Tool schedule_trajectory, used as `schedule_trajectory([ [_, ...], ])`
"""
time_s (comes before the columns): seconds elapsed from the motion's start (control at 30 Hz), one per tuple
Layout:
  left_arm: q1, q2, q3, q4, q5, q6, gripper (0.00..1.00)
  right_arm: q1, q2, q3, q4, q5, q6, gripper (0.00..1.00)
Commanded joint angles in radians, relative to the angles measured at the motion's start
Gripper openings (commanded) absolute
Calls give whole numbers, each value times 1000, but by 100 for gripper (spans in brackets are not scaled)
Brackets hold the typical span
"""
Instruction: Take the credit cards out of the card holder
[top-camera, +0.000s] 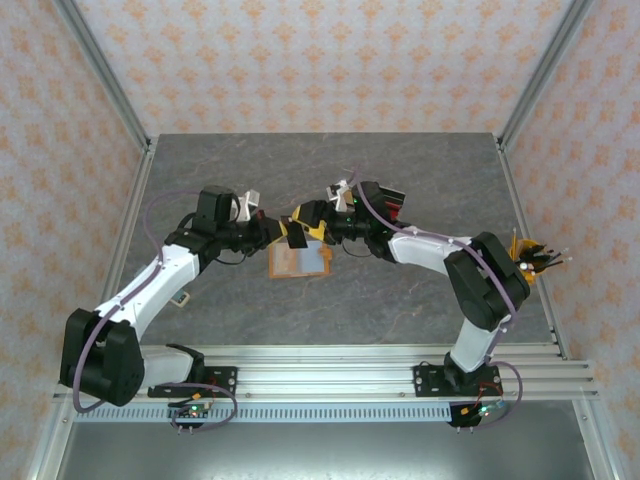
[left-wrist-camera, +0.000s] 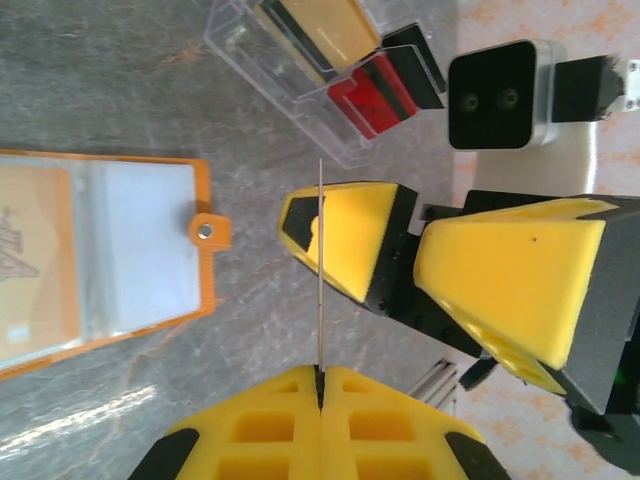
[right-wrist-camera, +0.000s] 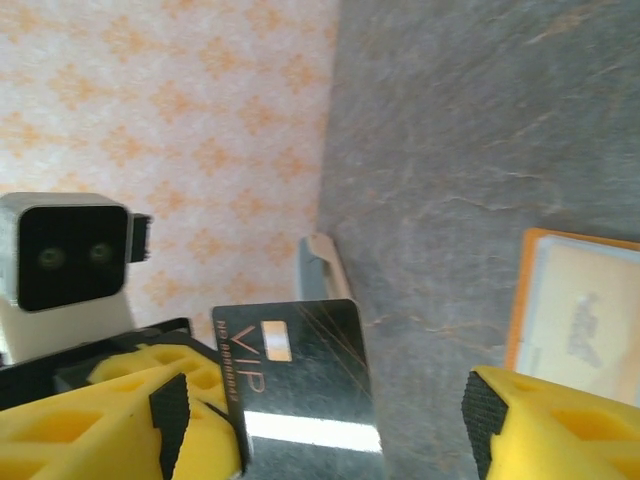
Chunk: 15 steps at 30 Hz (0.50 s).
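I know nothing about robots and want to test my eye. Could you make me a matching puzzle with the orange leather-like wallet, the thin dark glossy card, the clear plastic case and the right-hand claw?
Things:
1. orange leather-like folding wallet
2. thin dark glossy card marked VIP
3. clear plastic case
4. right gripper

States:
A. jaws standing open
B. lying unfolded on the grey table
C. pinched in the shut left gripper
D. holding tan, black and red cards

Pairs: 1-B, 2-C, 3-D, 4-A
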Motion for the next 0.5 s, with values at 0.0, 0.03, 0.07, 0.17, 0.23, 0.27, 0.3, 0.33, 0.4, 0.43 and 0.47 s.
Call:
schedule_trajectory([
  [0.0, 8, -30, 28, 73, 49, -66, 0, 1, 5, -23, 191, -79, 105, 70],
  [0.03, 10, -31, 29, 75, 48, -74, 0, 1, 4, -29, 211, -87, 118, 67],
  [0.07, 9, -32, 26, 75, 45, -77, 0, 1, 4, -33, 227, -94, 128, 65],
  [0.17, 9, -35, 15, 76, 36, -89, 0, 1, -6, -43, 237, -101, 140, 55],
  [0.23, 10, -37, 6, 84, 33, -99, 0, 1, -16, -48, 235, -100, 139, 49],
  [0.27, 9, -37, 3, 86, 29, -104, 0, 1, -23, -56, 236, -99, 140, 46],
  [0.3, 10, -41, 0, 83, 23, -108, 0, 1, -29, -61, 234, -96, 137, 43],
  [0.33, 8, -46, -1, 78, 15, -115, 0, 1, -35, -66, 230, -94, 136, 41],
  [0.4, 8, -57, -8, 75, 11, -125, 0, 1, -45, -81, 236, -92, 133, 35],
  [0.43, 9, -64, -10, 71, 9, -126, 0, 1, -48, -84, 236, -92, 132, 32],
  [0.47, 8, -71, -13, 64, 6, -126, 0, 1, -51, -88, 238, -94, 121, 26],
])
